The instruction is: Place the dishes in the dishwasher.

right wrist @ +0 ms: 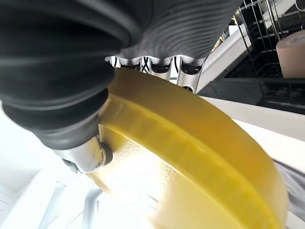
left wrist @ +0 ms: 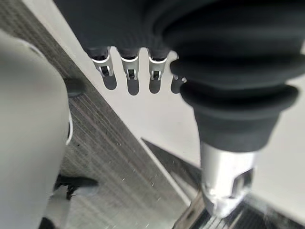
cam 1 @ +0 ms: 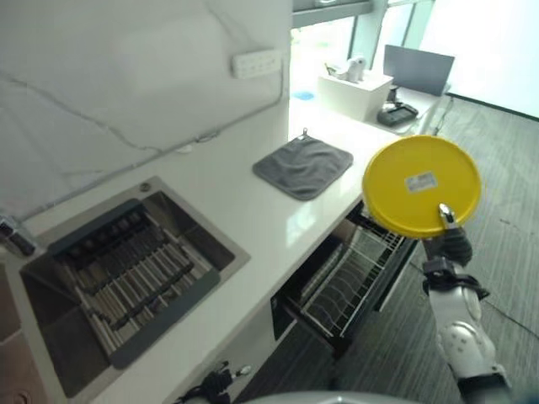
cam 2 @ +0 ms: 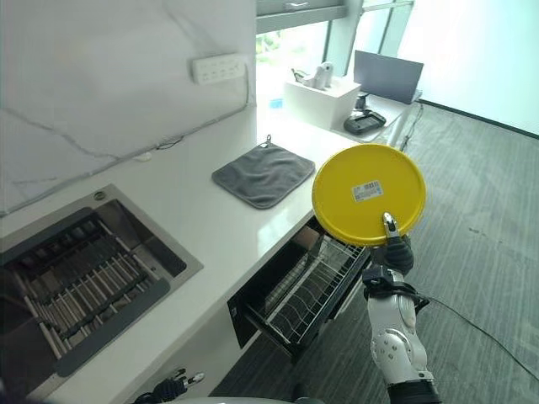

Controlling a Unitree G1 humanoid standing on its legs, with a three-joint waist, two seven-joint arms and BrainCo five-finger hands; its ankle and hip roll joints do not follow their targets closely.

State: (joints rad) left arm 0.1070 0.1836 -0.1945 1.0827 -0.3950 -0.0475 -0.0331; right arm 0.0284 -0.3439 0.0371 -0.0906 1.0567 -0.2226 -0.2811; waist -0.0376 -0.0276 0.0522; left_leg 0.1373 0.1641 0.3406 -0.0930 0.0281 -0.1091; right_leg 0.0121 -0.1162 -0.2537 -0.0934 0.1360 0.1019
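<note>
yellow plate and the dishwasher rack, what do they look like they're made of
Yellow plate, pinched by the right hand: likely plastic or melamine, going by its uniform opaque colour and soft sheen. Dishwasher rack: thin pale rods in a grid, seemingly coated or plated metal wire.

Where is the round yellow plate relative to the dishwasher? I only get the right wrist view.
Observer: The round yellow plate is held up in the air, on edge, over the outer end of the pulled-out wire dishwasher rack, not yet in it.
Operator: How is it being held?
Observer: The right hand grips the plate's lower rim from below, with the thumb on the labelled face that is towards the head camera.
Operator: Anything on the counter close to it?
Observer: A square grey cloth lies flat on the white counter above the rack, apart from the plate.
</note>
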